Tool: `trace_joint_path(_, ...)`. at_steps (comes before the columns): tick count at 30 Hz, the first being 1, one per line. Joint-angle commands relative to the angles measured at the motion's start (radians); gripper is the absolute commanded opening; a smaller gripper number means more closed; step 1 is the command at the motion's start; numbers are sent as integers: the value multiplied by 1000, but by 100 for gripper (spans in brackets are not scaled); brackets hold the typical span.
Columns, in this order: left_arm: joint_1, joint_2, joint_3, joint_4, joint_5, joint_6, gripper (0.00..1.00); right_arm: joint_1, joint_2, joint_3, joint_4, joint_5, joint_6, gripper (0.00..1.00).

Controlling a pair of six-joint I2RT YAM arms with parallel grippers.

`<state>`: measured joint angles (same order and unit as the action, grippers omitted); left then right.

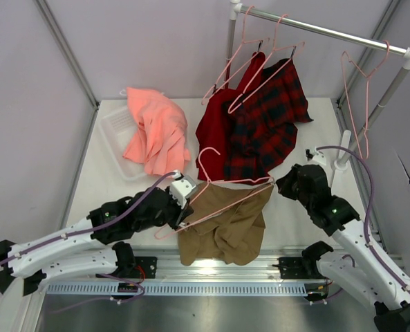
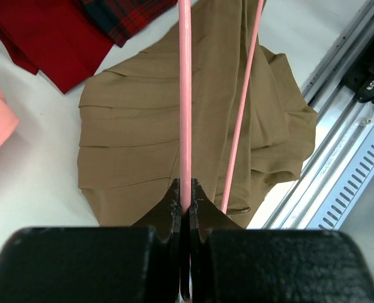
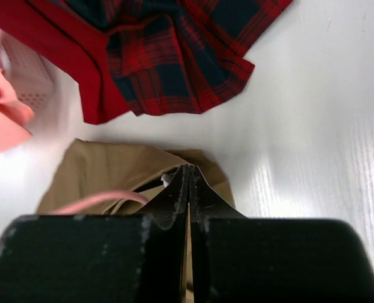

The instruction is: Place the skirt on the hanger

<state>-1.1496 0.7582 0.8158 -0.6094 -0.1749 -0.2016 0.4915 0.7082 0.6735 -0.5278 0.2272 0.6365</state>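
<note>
The left gripper (image 2: 185, 197) is closed tight on one pink wire of the hanger (image 2: 185, 95). The hanger lies across the khaki skirt (image 2: 136, 139), which is crumpled on the white table (image 3: 313, 126) near the arm bases, close to the plaid garment (image 3: 174, 63). The right gripper (image 3: 188, 180) is closed too, it seems on the skirt's upper edge, near the hanger's end.

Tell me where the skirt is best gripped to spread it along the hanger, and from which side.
Grip the skirt at its upper right corner, coming in low from the right. That edge runs fairly straight beside the hanger, while the lower part is bunched in folds. The right gripper looks shut on that corner, and the left gripper pinches the hanger's rod.
</note>
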Motion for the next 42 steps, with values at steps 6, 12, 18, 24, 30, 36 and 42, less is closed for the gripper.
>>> trace_joint_path(6, -51, 36, -1, 50, -35, -35, 0, -71, 51, 115, -35, 5, 236, 0)
trace_joint_path(12, -82, 63, 17, 10, -167, -59, 0, -139, 74, 149, -28, -130, 296, 0)
trace_joint_path(18, -82, -51, 36, 2, -201, -71, 0, -177, 51, 84, -14, -190, 316, 0)
trace_joint_path(24, -82, -57, 42, -70, -249, -62, 0, -222, 4, 84, -43, -204, 304, 0)
trace_joint_path(30, -82, -57, 16, -36, -172, -64, 0, -254, 4, 78, -31, -253, 311, 0)
trace_joint_path(36, -82, -74, 5, -20, -133, -65, 0, -304, 11, 61, 15, -307, 354, 0)
trace_joint_path(42, -82, -60, -7, 10, -97, -53, 0, -359, 31, 43, 51, -393, 416, 0)
